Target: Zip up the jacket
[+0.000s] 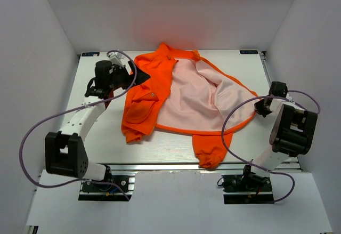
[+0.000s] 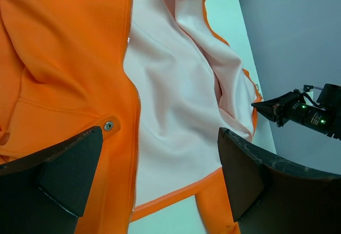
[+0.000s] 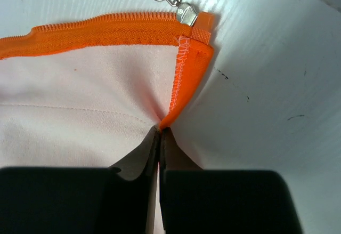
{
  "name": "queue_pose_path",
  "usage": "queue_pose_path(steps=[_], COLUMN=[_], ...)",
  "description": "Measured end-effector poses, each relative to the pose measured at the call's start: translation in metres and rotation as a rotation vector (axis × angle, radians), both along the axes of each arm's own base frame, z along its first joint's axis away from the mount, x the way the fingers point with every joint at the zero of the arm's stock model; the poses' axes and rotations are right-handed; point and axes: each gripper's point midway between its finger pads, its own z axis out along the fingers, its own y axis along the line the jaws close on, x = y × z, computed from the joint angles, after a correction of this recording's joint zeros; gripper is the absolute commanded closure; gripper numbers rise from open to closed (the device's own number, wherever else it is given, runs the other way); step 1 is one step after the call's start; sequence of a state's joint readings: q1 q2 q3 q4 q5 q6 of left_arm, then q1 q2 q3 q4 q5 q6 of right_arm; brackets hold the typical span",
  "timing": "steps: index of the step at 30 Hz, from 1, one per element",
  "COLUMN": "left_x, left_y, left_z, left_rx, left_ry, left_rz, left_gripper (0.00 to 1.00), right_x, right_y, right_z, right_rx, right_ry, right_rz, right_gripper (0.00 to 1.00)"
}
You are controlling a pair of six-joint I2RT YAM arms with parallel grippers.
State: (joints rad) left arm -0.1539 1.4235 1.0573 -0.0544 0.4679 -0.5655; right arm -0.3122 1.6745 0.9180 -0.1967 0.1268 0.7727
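The orange jacket (image 1: 186,95) lies open on the table, its pale pink lining facing up and one sleeve hanging toward the near edge. My left gripper (image 1: 139,74) hovers open over the left front panel; in the left wrist view its fingers (image 2: 69,164) straddle the zipper teeth (image 2: 137,111) beside a snap (image 2: 108,125). My right gripper (image 1: 259,106) is at the jacket's right edge, shut on the orange hem (image 3: 184,85) at the corner where its tips (image 3: 161,132) meet. Just beyond that corner lies the zipper slider (image 3: 186,13) with its metal pull.
The white table (image 1: 96,138) is boxed in by white walls on the left, right and back. Purple cables loop from both arms, one over the right sleeve (image 1: 210,148). The right arm's body (image 1: 290,130) stands by the table's right edge.
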Motion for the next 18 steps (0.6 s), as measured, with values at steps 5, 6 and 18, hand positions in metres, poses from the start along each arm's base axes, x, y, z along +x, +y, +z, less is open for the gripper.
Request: queue_pose_path(steps=[5,6,18], left_x=[-0.017,-0.019,-0.063], left_y=[0.007,0.008,0.026], left_z=[0.017,0.018,0.002], left_rx=[0.005,0.007,0.016], left_ry=[-0.033,-0.033,0.033], left_rz=[0.028,0.034,0.117], left_gripper=[0.02,0.02,0.02], right_x=[0.004,0.005,0.019], right_y=[-0.002,-0.001,0.17], right_z=[0.005,0.009,0.185], right_rx=[-0.033,-0.045,-0.383], right_ry=[-0.025,-0.038,-0.491], right_rz=[0.051,0.072,0.842], right_gripper=[1.0,1.0,1.0])
